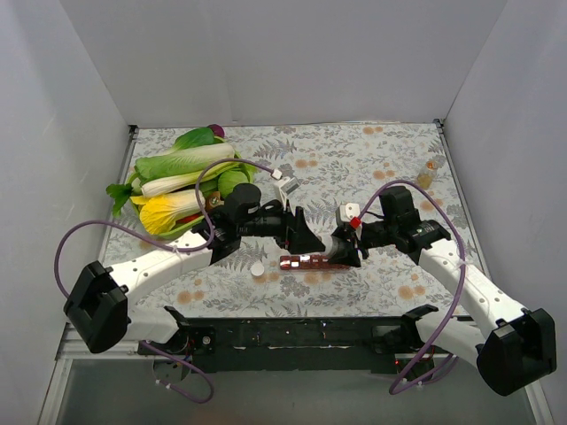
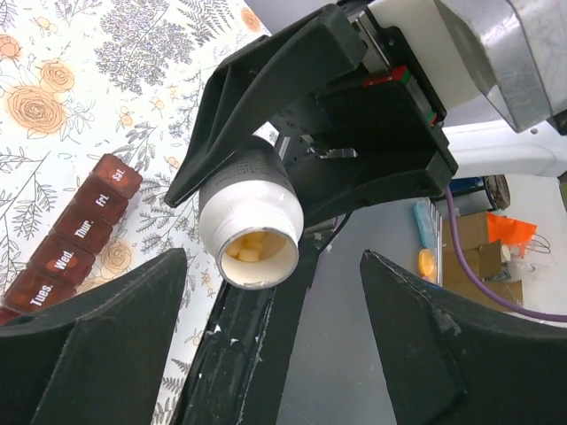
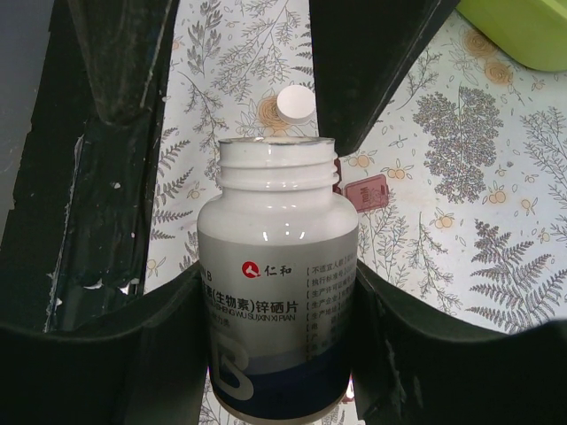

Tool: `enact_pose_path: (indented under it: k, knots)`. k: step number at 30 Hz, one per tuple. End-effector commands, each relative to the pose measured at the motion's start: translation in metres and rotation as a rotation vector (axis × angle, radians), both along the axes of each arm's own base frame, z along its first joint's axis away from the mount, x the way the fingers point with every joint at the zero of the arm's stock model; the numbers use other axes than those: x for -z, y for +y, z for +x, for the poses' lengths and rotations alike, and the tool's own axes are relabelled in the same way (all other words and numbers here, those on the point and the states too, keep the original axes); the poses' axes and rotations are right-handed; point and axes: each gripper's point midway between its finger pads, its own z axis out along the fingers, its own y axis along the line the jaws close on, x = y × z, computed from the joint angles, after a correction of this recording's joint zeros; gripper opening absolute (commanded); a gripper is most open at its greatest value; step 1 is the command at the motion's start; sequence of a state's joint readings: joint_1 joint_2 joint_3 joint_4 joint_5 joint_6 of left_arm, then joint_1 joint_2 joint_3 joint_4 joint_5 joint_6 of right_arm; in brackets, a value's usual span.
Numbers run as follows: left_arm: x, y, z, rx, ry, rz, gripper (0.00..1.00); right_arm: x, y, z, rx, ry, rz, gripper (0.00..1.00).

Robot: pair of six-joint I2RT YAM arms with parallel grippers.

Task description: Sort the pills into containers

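Floral tablecloth: right gripper (image 1: 347, 251) clamps uncapped pill bottle (image 3: 276, 283), mouth near right end of containers (image 1: 306, 262), strip lying left-right; left gripper (image 1: 308, 237) spread wide, empty.

The right gripper (image 3: 277, 274) is covering both sides of the bottle (image 3: 277, 239), so the label's print is running out of sight, and the lower edge of the right wrist view is cutting off the base. Behind the bottle the pill strip (image 3: 363, 193) is showing only one corner. In the left wrist view a finger of the left gripper (image 2: 273, 257) is hiding the strip's end beyond the lid marked Tues. The pills (image 2: 246, 250) inside the bottle's mouth are lying too deep to count. Way over at the far right, a small brownish object (image 1: 428, 174) is looking too tiny to make out.
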State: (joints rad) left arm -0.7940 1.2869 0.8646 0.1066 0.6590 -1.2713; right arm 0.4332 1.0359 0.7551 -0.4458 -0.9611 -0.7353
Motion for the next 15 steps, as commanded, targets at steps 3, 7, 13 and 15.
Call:
enact_pose_path:
  k: [3,7,13,15]
  knots:
    - [-0.010,-0.015,0.007,-0.053,-0.018,0.024,0.76,-0.008,0.004,0.002,-0.011,-0.010,0.033,0.01]
    - [-0.009,-0.020,0.008,-0.075,-0.038,0.057,0.87,-0.008,0.004,0.002,-0.008,-0.012,0.032,0.01]
    - [0.004,-0.025,0.008,-0.086,0.000,0.120,0.80,-0.007,0.004,0.002,-0.008,-0.008,0.030,0.01]
    - [0.009,-0.027,0.007,-0.084,0.014,0.138,0.76,-0.007,0.004,0.002,-0.007,-0.010,0.031,0.01]
